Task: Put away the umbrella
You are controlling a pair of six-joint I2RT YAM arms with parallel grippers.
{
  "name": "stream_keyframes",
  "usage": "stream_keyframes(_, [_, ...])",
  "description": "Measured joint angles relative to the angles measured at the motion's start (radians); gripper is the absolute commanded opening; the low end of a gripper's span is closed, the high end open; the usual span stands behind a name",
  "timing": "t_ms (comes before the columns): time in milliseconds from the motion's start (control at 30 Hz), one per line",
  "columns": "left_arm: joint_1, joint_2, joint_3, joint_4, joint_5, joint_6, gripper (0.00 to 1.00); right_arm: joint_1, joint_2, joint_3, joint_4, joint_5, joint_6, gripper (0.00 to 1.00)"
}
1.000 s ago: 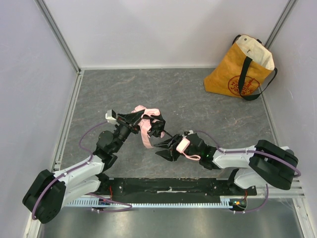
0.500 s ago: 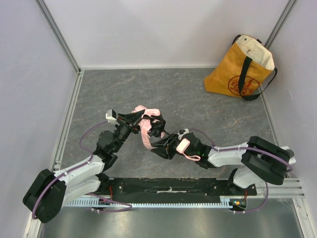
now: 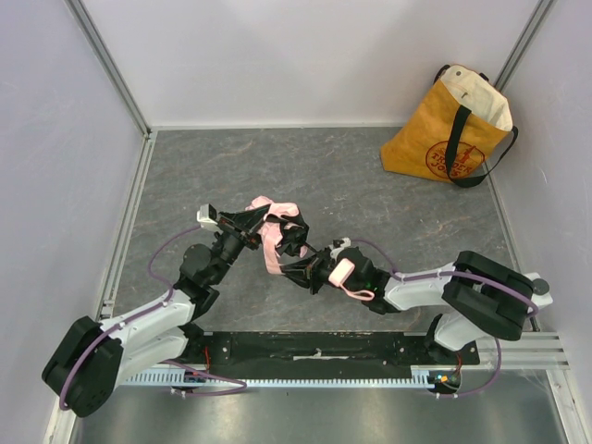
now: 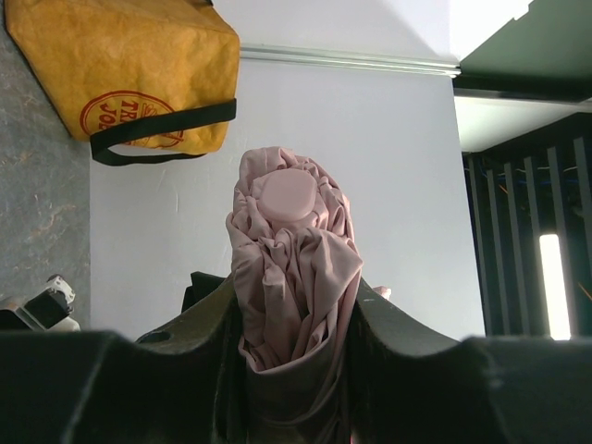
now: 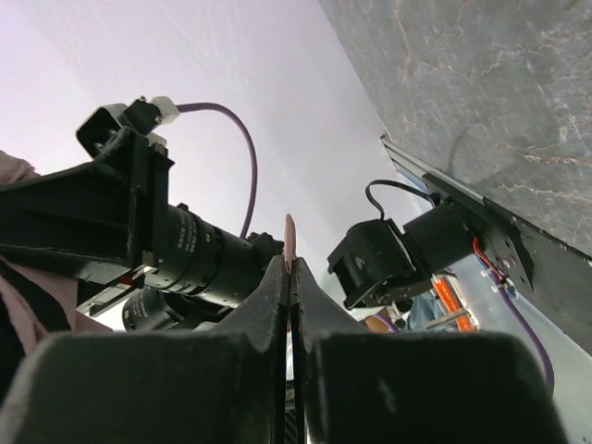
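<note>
The pale pink fabric folding umbrella (image 3: 272, 242) hung above the grey marbled surface (image 3: 351, 176), near the front and left of centre, held between the two arms. The left gripper (image 3: 259, 225) had its jaws closed around the bunched canopy; in the left wrist view the crumpled fabric filled the gap between the dark fingers (image 4: 208, 314), and the round pink cap faced the camera. The right gripper (image 3: 294, 268) met the umbrella from the other side, its jaws pressed together with only a thin pink sliver (image 5: 289, 242) pinched between them. The small pink handle (image 3: 341, 271) lay on top of that gripper. The yellow tote bag with black straps (image 3: 444, 129) stood in the far right corner, well apart from the umbrella.
</note>
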Motion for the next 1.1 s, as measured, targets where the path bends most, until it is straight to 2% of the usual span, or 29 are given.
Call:
stream_keyframes(167, [0.000, -0.053, -0.005, -0.031, 0.012, 0.000, 0.02, -0.017, -0.024, -0.078, 0.084, 0.084, 0.000, 0.00])
stream_keyframes(300, [-0.006, -0.124, -0.017, -0.089, 0.053, 0.007, 0.02, -0.157, 0.020, -0.141, 0.257, 0.075, -0.061, 0.00])
stream_keyframes(400, [-0.019, -0.131, -0.028, -0.139, 0.086, 0.011, 0.02, -0.266, 0.094, -0.093, 0.391, 0.005, -0.159, 0.00])
stream_keyframes(500, [-0.041, -0.129, -0.045, -0.164, 0.108, 0.010, 0.02, -0.300, 0.154, -0.023, 0.443, -0.057, -0.248, 0.00])
stream_keyframes(767, [-0.061, -0.164, -0.029, -0.326, 0.146, 0.010, 0.02, -0.381, 0.061, 0.083, 0.459, -0.221, -0.510, 0.00])
stream_keyframes(1100, [-0.065, -0.222, 0.137, -0.708, 0.129, 0.052, 0.02, -0.400, -0.185, 0.094, 0.246, -0.346, -0.849, 0.00])
